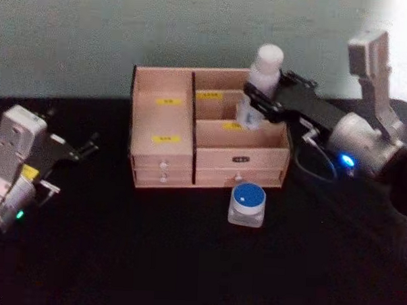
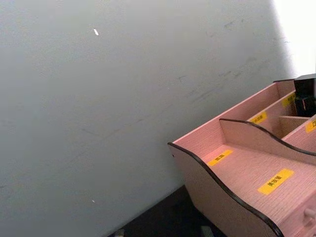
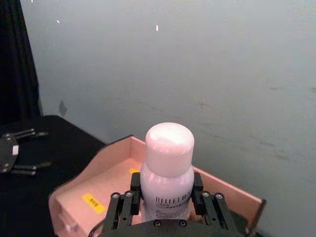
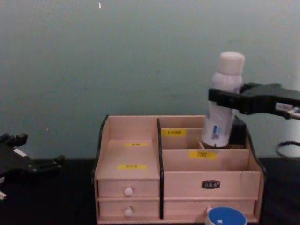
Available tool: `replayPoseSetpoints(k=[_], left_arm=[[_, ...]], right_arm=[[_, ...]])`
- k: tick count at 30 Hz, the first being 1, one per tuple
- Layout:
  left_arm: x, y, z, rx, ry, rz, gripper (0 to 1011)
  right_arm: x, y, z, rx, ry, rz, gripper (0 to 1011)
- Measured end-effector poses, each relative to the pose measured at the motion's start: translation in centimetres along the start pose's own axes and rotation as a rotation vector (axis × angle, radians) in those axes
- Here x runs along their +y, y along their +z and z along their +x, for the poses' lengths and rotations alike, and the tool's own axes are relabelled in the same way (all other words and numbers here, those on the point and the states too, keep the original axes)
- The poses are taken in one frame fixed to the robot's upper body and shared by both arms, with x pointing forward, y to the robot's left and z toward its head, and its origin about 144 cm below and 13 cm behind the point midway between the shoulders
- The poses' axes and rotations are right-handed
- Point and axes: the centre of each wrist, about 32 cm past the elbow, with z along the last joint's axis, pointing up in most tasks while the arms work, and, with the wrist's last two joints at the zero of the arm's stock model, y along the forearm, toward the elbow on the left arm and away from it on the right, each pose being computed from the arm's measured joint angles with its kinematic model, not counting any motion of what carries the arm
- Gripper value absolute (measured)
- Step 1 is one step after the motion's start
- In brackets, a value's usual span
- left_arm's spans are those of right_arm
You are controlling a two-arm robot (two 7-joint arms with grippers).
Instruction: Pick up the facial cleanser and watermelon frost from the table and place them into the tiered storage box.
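The facial cleanser [image 1: 262, 81], a tall white bottle with a rounded cap, leans slightly over the back right compartment of the tiered storage box [image 1: 163, 157]. My right gripper [image 1: 263, 98] is shut on its body. In the chest view the facial cleanser [image 4: 224, 103] has its lower end in view just above a wall of the tiered storage box [image 4: 131, 154]. The right wrist view has the facial cleanser [image 3: 168, 163] between my fingers [image 3: 136, 186]. The watermelon frost [image 1: 247, 203], a squat blue-lidded jar, stands on the table just in front of the drawers. My left gripper [image 1: 82, 149] hangs open at the far left.
The black table [image 1: 185, 266] runs wide in front of the box and to both sides. A grey-green wall [image 4: 140, 56] stands close behind the box. A cable [image 1: 311, 164] loops beside the right arm, near the box's right side.
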Motion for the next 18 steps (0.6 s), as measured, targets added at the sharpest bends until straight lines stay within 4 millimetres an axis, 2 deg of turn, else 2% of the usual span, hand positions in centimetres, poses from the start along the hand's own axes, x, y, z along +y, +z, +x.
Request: replayPoseSetpoints(k=[8,18], left_arm=[[0.0,0.0,0.0,0.0,0.0,0.0,1001],[0.0,0.0,0.0,0.0,0.0,0.0,1001]], right_arm=[[3.0,-0.2,0.9,0.007,0.018,-0.005,595],[5.3,-0.7,1.3,0.023,0.025,-0.019,596]])
